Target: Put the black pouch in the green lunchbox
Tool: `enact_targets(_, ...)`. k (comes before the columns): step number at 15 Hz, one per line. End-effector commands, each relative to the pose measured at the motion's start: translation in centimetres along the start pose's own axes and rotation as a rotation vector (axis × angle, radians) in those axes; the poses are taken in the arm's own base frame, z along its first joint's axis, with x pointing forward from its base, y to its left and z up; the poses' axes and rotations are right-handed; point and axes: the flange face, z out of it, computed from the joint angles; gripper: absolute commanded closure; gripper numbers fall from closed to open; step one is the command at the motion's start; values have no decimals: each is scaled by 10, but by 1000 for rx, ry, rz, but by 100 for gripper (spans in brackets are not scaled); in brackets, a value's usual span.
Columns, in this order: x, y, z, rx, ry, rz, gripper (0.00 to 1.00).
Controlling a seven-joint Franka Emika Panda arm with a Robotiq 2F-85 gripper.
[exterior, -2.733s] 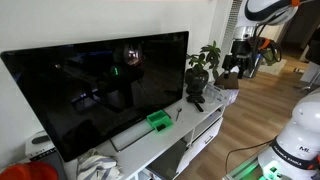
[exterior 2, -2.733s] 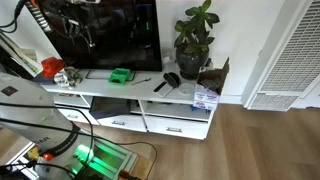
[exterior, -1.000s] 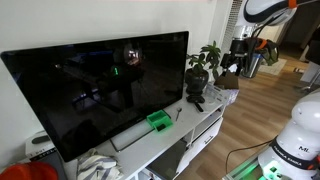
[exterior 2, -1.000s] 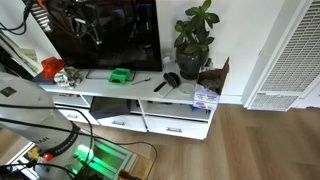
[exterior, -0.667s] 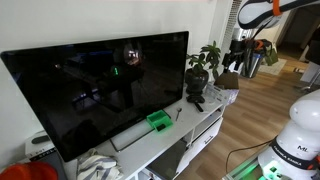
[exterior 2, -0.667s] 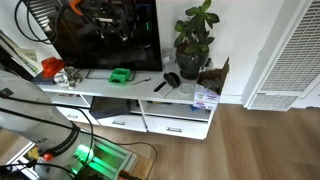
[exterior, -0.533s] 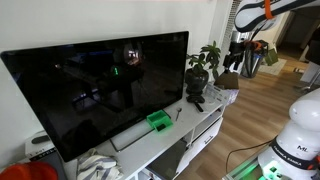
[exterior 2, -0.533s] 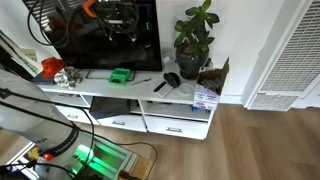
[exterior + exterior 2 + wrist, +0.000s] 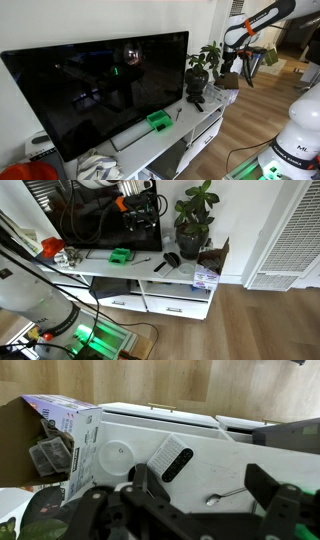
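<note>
One black pouch lies on the white cabinet, just in front of the potted plant and well apart from the green lunchbox, which sits further along the same top below the TV. In an exterior view the pouch is a small dark lump beside the pot, and the lunchbox is next to a small spoon. The lunchbox looks empty, though it is small in both views.

Gripper: jaws spread wide, nothing between them, hanging above the cabinet top. In an exterior view it is up in front of the TV, clear of the pouch.

Step in hand, as I read it: the approach, with no grasp made yet. Next move calls for bringing the jaws over the pouch, lowering until they straddle it, then closing on the soft body. The plant leaves are close, so the descent needs care.

Surroundings: a thin spoon-like utensil lies on the cabinet, and an open cardboard box of packets sits at its end. Drawers below; wooden floor; slatted white panel on the wall.
</note>
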Motion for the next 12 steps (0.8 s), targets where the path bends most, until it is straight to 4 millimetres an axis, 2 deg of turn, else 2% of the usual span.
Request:
enact_targets(1, 1, 2, 4, 3, -7, -10, 0)
enact_targets(7, 8, 7, 6, 26, -21, -37, 0)
enact_targets(8, 15, 13, 12, 0, 9, -11, 0)
enact_targets(12, 46, 21, 60, -41, 24, -31, 0)
